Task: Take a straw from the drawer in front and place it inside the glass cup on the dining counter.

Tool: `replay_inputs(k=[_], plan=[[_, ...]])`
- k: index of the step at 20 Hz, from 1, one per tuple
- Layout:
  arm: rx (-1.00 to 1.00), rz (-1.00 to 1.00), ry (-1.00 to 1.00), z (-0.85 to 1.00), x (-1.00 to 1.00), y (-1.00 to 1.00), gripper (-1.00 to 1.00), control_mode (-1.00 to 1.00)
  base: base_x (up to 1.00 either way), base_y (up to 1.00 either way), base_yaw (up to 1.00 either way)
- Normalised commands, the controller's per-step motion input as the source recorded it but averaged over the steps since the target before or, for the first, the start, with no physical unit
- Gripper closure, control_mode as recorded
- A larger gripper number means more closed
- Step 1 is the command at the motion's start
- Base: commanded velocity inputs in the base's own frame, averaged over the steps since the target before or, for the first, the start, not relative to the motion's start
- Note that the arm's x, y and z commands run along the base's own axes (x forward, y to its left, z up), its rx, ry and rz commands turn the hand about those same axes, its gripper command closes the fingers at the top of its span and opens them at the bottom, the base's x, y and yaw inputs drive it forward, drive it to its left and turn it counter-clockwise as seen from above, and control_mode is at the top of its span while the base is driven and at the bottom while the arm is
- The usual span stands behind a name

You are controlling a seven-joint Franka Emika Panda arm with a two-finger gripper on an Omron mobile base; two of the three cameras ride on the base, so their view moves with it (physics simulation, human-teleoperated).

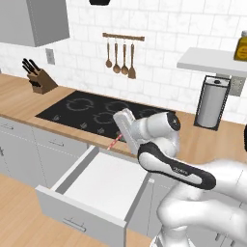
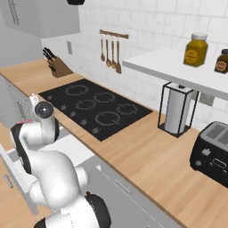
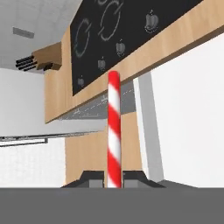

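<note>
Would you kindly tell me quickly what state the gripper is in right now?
Gripper: jaws shut on the straw, which sticks out straight from between them, above the open drawer.

One straw (image 3: 113,131), one open drawer (image 1: 103,185), four hanging utensils (image 1: 120,61), two jars (image 2: 195,49), one toaster (image 2: 213,153).

Legible text: none. Robot arm (image 1: 176,169): small white marking on dark link cover, too small to read. Amber jar (image 2: 195,49): yellow-orange round label, blurred, unreadable
</note>
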Motion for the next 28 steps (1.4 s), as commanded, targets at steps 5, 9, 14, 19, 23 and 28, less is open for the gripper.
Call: replay_inputs(k=[5,9,14,19,23,28], plan=[[-0.17,-0.02,0.14,0.33,-0.96,-0.65,1.00,-1.00,0.00,0.00,0.00],[-0.18,-0.06,0.20,0.06,-0.81,-0.49,1.00,-1.00,0.00,0.00,0.00],[-0.02,-0.17,0.06,-0.11,-0.38,-0.75,1.00,-1.00,0.00,0.00,0.00],[0.02,-0.09,-0.06,-0.36,0.01,-0.55,1.00,-1.00,0.00,0.00,0.00],[-0.02,0.00,-0.10,-0.54,0.16,-0.09,1.00,-1.00,0.00,0.00,0.00],[-0.09,0.00,-0.13,-0.62,0.36,0.05,1.00,-1.00,0.00,0.00,0.00]])
